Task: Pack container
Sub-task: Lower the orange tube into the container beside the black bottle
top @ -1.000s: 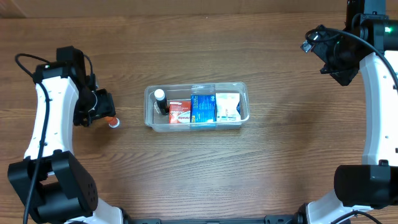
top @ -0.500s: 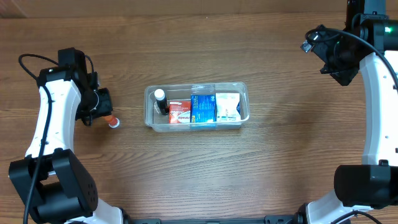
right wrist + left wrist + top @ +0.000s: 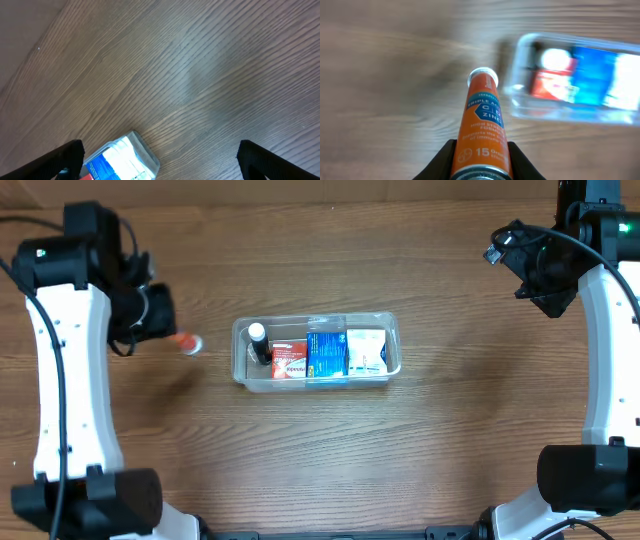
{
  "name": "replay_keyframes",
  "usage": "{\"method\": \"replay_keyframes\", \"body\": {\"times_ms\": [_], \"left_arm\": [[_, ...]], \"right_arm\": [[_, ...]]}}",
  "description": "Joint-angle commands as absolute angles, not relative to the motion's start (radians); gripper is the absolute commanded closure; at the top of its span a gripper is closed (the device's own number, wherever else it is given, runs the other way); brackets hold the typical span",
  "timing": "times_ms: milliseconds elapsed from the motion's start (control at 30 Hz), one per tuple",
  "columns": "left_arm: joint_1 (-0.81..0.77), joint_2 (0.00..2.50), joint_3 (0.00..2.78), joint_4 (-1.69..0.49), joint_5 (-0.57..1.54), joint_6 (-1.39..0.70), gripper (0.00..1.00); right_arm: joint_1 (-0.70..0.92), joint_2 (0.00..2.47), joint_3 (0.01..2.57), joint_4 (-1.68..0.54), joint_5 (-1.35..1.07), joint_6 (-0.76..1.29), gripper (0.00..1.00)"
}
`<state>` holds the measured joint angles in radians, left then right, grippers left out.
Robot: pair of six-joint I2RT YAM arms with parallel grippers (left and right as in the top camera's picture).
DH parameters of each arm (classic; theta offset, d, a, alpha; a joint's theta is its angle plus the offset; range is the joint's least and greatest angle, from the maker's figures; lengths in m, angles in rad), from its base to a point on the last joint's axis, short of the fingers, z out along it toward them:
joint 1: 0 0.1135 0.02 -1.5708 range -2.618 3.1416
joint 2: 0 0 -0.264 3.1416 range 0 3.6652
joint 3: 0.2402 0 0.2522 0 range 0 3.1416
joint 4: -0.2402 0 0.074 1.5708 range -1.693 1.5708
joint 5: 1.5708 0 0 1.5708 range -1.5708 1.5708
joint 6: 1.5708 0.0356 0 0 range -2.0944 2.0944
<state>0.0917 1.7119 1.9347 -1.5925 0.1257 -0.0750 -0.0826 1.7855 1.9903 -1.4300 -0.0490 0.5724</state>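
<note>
The container (image 3: 394,329), a clear shallow bin, sits mid-table holding a white-capped black bottle (image 3: 258,340), a red box (image 3: 289,360), a blue box (image 3: 326,352) and a white packet (image 3: 365,352). My left gripper (image 3: 168,332) is to its left, shut on an orange tube (image 3: 187,342) with a white cap. In the left wrist view the tube (image 3: 483,125) sticks out from between the fingers of the gripper (image 3: 481,162), its cap pointing toward the blurred container (image 3: 516,95). My right gripper (image 3: 535,275) hangs open at the far right, empty (image 3: 160,150), above bare table.
Bare wooden tabletop (image 3: 320,450) surrounds the bin on every side. The white arm links stand along the left and right table edges.
The left jaws have closed on the orange tube. The left arm has swung toward the far side, carrying the tube a little up and right. The right arm has not moved.
</note>
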Motion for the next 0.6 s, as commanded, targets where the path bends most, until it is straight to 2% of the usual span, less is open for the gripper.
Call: {"method": "replay_keyframes", "body": {"times_ms": [0,167,233,567], "left_arm": [[-0.065,1.625,1.997,-1.608,0.184,-0.115,0.96],[-0.272,1.637,1.949,-1.568,0.095,-0.162,0.96],[-0.303,1.656,1.911,-1.545,0.093,-0.162,0.96],[-0.315,1.685,1.580,-1.338,-0.015,-0.156,0.95]], "right_arm": [[-0.083,1.781,1.996,-1.426,-0.054,0.572,0.00],[-0.083,1.781,1.996,-1.426,-0.054,0.572,0.00],[-0.083,1.781,1.996,-1.426,-0.054,0.572,0.00],[-0.083,1.781,1.996,-1.426,-0.054,0.572,0.00]]}}
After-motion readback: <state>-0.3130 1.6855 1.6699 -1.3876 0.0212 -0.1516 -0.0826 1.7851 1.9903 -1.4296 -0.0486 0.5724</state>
